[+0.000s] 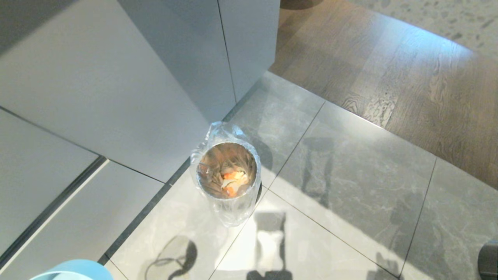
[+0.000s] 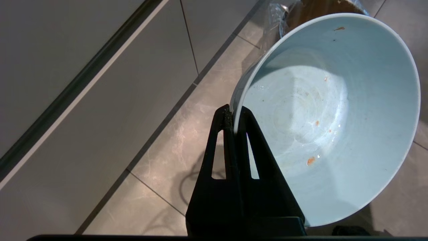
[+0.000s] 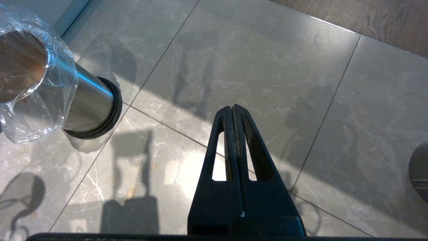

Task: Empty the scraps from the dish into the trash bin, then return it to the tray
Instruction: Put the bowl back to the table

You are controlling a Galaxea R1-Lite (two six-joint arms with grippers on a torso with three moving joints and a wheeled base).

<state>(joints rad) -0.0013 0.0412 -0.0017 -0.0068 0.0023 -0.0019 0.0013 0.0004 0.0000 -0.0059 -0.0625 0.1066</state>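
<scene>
My left gripper (image 2: 235,115) is shut on the rim of the pale-blue dish (image 2: 331,113), which holds only a few orange smears. The dish's edge (image 1: 74,270) shows at the head view's bottom left corner. The trash bin (image 1: 228,175), a shiny metal cylinder lined with a crinkled clear bag, stands on the floor by the cabinet corner. Yellow, white and orange scraps (image 1: 232,181) lie inside it. In the right wrist view the trash bin (image 3: 83,100) stands off to one side of my right gripper (image 3: 232,108), which hangs shut and empty above the tiles. The tray is out of view.
Grey cabinet fronts (image 1: 116,85) rise behind and to the left of the bin. Grey marble floor tiles (image 1: 350,186) spread in front, with wooden flooring (image 1: 408,77) beyond at the right. A dark round object (image 1: 489,258) sits at the right edge.
</scene>
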